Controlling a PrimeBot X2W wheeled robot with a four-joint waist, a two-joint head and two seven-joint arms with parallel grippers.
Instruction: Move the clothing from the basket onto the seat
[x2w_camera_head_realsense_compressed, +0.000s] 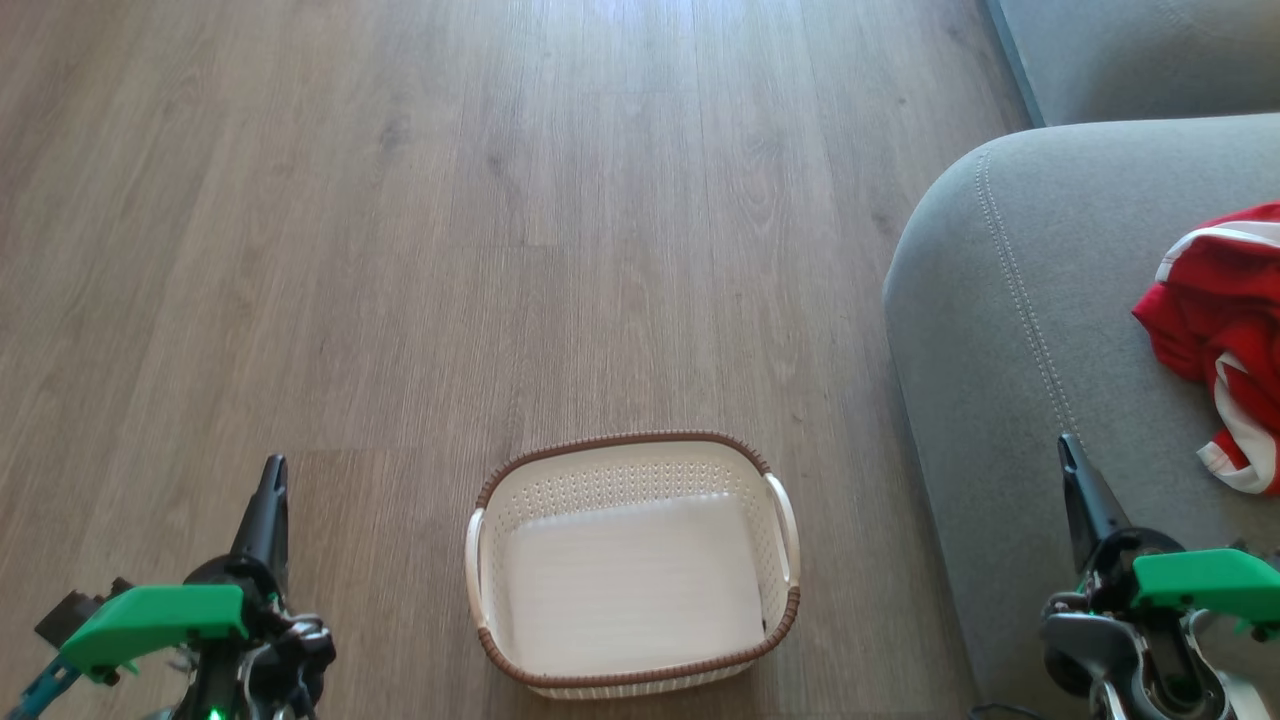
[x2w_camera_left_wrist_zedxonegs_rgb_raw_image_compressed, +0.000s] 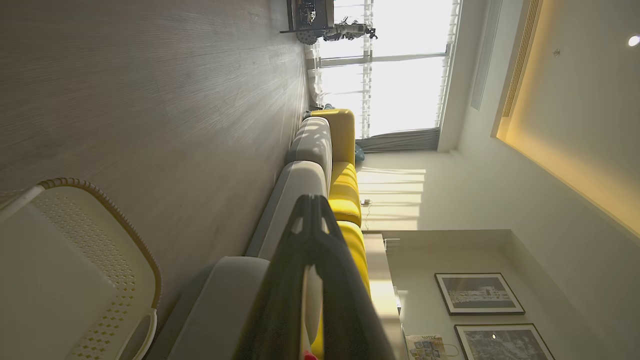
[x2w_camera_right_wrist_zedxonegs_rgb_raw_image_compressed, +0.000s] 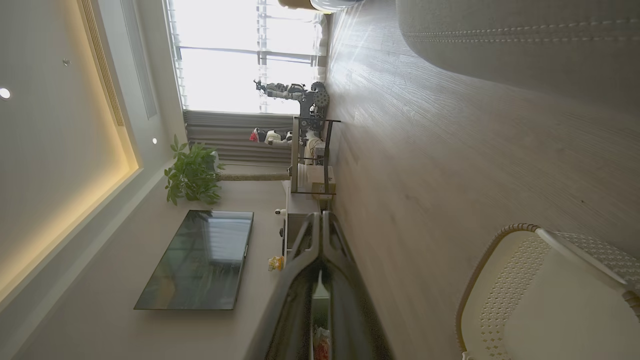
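Clothing (x2w_camera_head_realsense_compressed: 1210, 310) crumpled on seat (x2w_camera_head_realsense_compressed: 1000, 350) (long axis fore-aft); left end effector (x2w_camera_head_realsense_compressed: 274, 468), right end effector (x2w_camera_head_realsense_compressed: 1068, 447) closed, empty.

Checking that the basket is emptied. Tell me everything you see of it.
The basket is small, rectangular with rounded corners, cream plastic, with perforated walls, a brown woven rim and a pale handle at each side. It stands upright on the wooden floor, left of the grey seat and apart from it. Its flat bottom is bare; it holds nothing. Only the floor touches it.
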